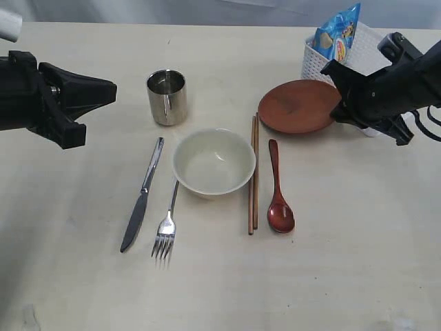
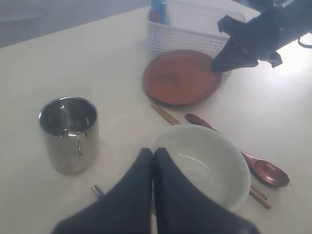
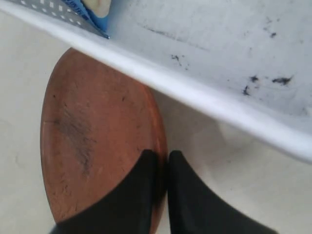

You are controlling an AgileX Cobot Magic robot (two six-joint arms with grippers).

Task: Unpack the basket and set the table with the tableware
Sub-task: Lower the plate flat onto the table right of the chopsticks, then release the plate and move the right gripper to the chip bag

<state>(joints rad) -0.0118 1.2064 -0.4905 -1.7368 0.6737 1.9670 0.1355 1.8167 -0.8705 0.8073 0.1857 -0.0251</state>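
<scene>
My right gripper (image 3: pixel 162 158) is shut on the rim of the brown plate (image 1: pixel 296 105), which is held tilted, its gripped side off the table (image 1: pixel 358 262), beside the white basket (image 1: pixel 315 63). My left gripper (image 2: pixel 153 153) hovers shut and empty at the left (image 1: pixel 110 89), above the table. The steel cup (image 1: pixel 167 96), cream bowl (image 1: pixel 213 164), knife (image 1: pixel 141 200), fork (image 1: pixel 167 231), chopsticks (image 1: pixel 253 176) and wooden spoon (image 1: pixel 279 200) lie on the table. In the left wrist view the bowl (image 2: pixel 204 156) and cup (image 2: pixel 68 131) flank the fingertips.
A blue snack bag (image 1: pixel 339 34) stands in the basket, whose white rim (image 3: pixel 195 92) runs just past the plate (image 3: pixel 92 136). The right arm covers the basket's near side.
</scene>
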